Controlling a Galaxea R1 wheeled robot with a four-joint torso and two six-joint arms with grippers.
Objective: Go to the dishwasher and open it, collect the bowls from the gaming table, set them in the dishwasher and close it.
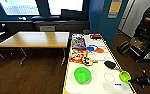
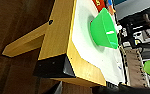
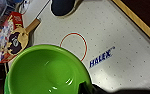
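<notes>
Left to right: wooden table (image 1: 36, 39) stands off to the left, well apart from the white gaming worktop (image 1: 98, 82). Green bowl (image 1: 82, 74) sits upright on the worktop near its left edge, untouched; left wrist view shows it (image 2: 104, 29) from low beside the worktop corner. Snack packets (image 1: 78, 55) and a dark paddle (image 1: 110, 64) lie further back. At the right edge, right tool (image 1: 131, 80) pinches the rim of the second bowl (image 1: 125, 76), which is held to the right of the red circle (image 3: 74, 45). Left tool state: cannot tell. Dishwasher not visible here. Judgement: keep the held bowl level and raise it straight up clear of the rail before swinging away; rim pinch looks shallow, so move slowly
</notes>
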